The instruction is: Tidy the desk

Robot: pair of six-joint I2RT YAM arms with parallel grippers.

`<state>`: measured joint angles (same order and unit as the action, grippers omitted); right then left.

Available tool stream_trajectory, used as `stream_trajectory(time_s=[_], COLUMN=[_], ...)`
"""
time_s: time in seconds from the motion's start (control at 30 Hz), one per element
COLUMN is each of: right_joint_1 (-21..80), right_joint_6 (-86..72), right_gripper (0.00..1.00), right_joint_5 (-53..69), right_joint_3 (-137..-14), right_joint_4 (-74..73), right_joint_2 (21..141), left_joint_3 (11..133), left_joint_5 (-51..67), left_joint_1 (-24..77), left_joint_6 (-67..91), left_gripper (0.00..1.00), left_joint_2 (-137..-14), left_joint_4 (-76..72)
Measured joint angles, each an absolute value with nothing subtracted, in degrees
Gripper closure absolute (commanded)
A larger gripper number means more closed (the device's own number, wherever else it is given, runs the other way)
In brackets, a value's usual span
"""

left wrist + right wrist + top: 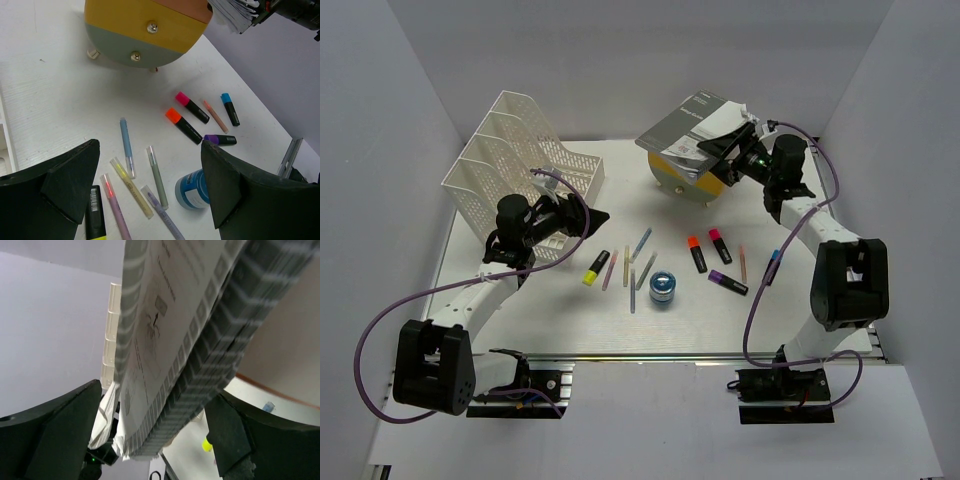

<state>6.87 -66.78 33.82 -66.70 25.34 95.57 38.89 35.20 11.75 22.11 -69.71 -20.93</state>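
The white desk point(520, 320) holds a scatter of markers: a yellow highlighter point(595, 270), several thin pens point(638, 262), orange point(697, 253), pink point(720, 245), purple point(728, 282) and blue point(772, 265) highlighters, and a small blue jar point(662, 288). My left gripper point(598, 218) hangs open and empty above the pens, beside the file rack; the left wrist view point(150, 147) shows the pens and jar point(192, 190) between its fingers. My right gripper point(725, 148) is closing on a thick stack of booklets point(695, 125) tilted above the drawer unit; the stack fills the right wrist view point(200, 315).
A white mesh file rack point(520, 160) stands at the back left. A cream cylindrical drawer unit point(685, 183) with orange and yellow fronts stands at the back centre, also in the left wrist view point(145, 30). Grey walls enclose the desk; a metal rail point(650, 357) runs along its front.
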Motion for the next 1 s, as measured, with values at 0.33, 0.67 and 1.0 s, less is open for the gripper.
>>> stream_trajectory(time_s=[0.33, 0.67, 1.0], right_joint_1=[7.3, 7.3, 6.6], right_joint_6=[-70.0, -71.7, -67.6], right_gripper=[0.47, 1.0, 1.0], right_joint_5=[32.0, 30.8, 33.7], right_joint_3=[-69.1, -67.9, -66.6], right_joint_4=[25.3, 27.8, 30.1], right_joint_2=[97.9, 97.9, 96.7], left_joint_3=[38.9, 38.9, 38.8], left_joint_5=[35.2, 35.2, 36.1], left_joint_1=[12.2, 12.2, 12.2], left_joint_6=[21.8, 21.4, 22.0], left_gripper=[0.09, 0.09, 0.08], left_joint_2=[-69.7, -69.7, -69.7], left_joint_4=[-21.0, -21.0, -22.4])
